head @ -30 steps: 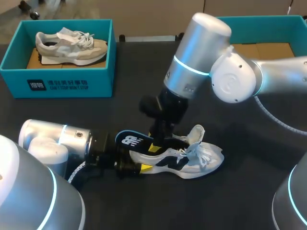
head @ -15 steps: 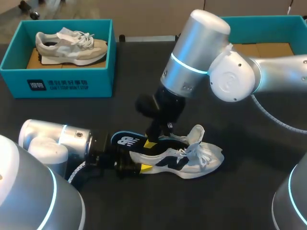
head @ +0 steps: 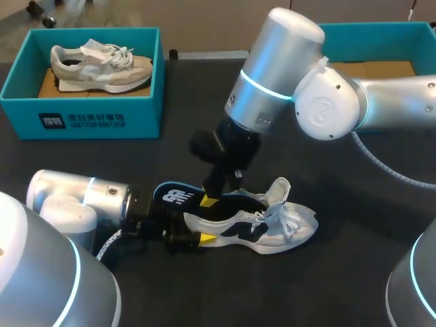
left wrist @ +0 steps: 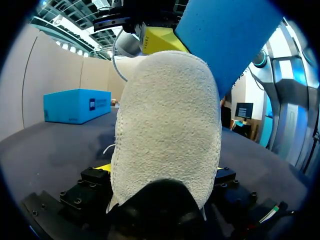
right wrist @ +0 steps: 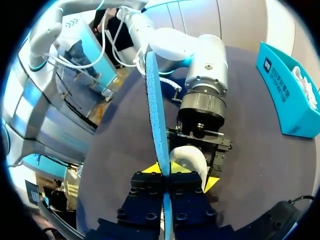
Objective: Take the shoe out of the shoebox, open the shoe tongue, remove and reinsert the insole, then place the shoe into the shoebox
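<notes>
On the dark table (head: pixel 354 272), my left gripper (head: pixel 195 238) clamps the white-and-black mesh sneaker (head: pixel 272 228) by its heel. My right gripper (head: pixel 211 199) pinches the blue-bottomed foam insole (head: pixel 174 196), which is partly out. I'd draw it back slowly along the shoe's length, heel pinned.

Dark table (head: pixel 340 286); boxed grey sneaker (head: pixel 102 67)

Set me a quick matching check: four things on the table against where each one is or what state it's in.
Things:
1. insole
2. white shoe
3. beige shoe
4. left gripper

Places or states:
A. lying in the teal shoebox
B. shut on the white shoe's heel
C. held edge-on in the right gripper
D. on the table, tongue raised

Pairs: 1-C, 2-D, 3-A, 4-B
</notes>
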Motion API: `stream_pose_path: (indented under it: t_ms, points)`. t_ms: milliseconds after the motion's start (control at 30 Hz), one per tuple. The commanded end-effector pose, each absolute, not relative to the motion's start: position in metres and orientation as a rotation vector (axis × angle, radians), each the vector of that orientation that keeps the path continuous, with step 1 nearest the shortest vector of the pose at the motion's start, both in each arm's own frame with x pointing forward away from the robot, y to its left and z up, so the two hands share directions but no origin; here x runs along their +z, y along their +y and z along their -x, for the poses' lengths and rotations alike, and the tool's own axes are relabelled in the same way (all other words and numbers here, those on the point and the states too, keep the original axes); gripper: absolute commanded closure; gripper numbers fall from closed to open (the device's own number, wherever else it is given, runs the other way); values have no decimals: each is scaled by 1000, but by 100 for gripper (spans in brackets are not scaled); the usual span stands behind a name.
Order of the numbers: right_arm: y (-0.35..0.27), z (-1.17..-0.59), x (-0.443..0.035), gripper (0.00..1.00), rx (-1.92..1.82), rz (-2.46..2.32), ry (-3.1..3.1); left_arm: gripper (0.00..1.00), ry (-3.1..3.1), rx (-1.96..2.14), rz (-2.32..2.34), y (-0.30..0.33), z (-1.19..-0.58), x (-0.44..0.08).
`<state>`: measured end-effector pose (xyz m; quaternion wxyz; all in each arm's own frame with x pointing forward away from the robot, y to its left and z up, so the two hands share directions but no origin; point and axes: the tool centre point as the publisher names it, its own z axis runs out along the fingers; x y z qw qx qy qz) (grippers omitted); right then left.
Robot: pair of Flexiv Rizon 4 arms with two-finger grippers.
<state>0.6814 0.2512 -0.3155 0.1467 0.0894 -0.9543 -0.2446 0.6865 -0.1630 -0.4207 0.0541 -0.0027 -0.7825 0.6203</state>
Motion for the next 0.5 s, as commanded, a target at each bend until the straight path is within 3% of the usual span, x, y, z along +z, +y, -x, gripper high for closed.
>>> stream_pose_path:
  t_ms: [33, 400, 500]
  points:
    - [275, -683, -314, 100, -717, -240, -2731, 100, -2378, 1884, 7, -165, -687, -422]
    - [263, -683, -215, 100, -921, -84, -2666, 100, -2378, 1884, 7, -165, -687, -422]
    - [263, -683, -215, 100, -921, -84, -2666, 100, -2378, 1884, 7, -165, -687, -422]
